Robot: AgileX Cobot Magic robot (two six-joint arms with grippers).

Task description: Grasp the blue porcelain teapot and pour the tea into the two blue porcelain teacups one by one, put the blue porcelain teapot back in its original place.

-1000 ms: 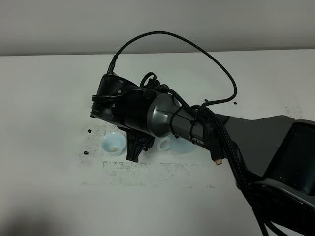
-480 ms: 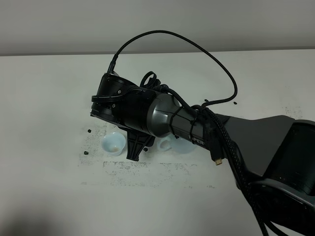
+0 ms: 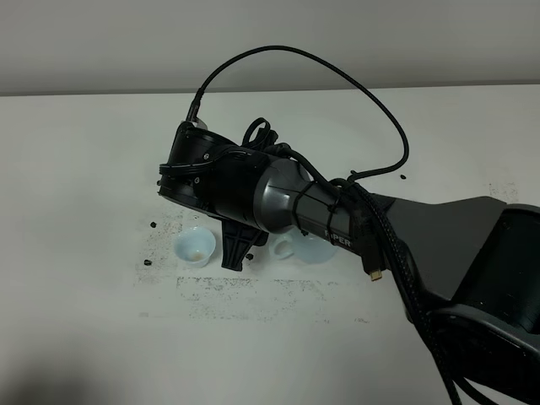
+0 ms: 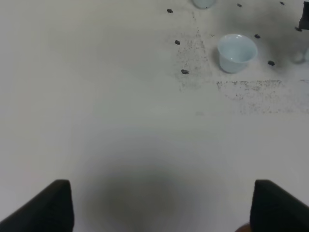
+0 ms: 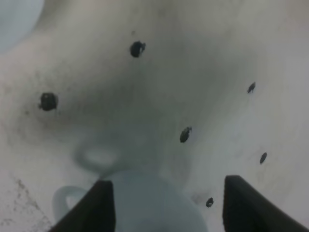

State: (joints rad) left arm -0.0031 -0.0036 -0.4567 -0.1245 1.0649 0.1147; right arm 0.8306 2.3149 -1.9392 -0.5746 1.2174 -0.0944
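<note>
1. Pale grey wall [image 3: 253, 42] backs a white worktop [image 3: 84, 169]. The worktop is smudged grey and dotted with black specks [image 5: 137, 49] around the crockery.
2. I see the blue porcelain teapot [image 3: 310, 250] sitting on the worktop near the middle, mostly hidden beneath my right arm [image 3: 287, 198]. Its loop handle faces the left of the exterior view, toward the teacup [image 3: 193, 247], so its handle-to-spout line runs across that view. The spout itself I cannot see.
3. That teacup stands mouth up on the teapot's handle side, near it but apart, with a small tan fleck inside. A second teacup [image 4: 203, 3] shows only at the edge of the left wrist view, beyond the first.
4. My right arm reaches in from the right and across the middle, with its wrist bent down over the teapot. The right claw [image 5: 168, 183] is spread wide and straddles the teapot's body. A gap shows beside one finger, so it grips nothing.
5. My left claw [image 4: 162, 186] hangs above the worktop well apart from the cups, fingers wide, with nothing between them.
</note>
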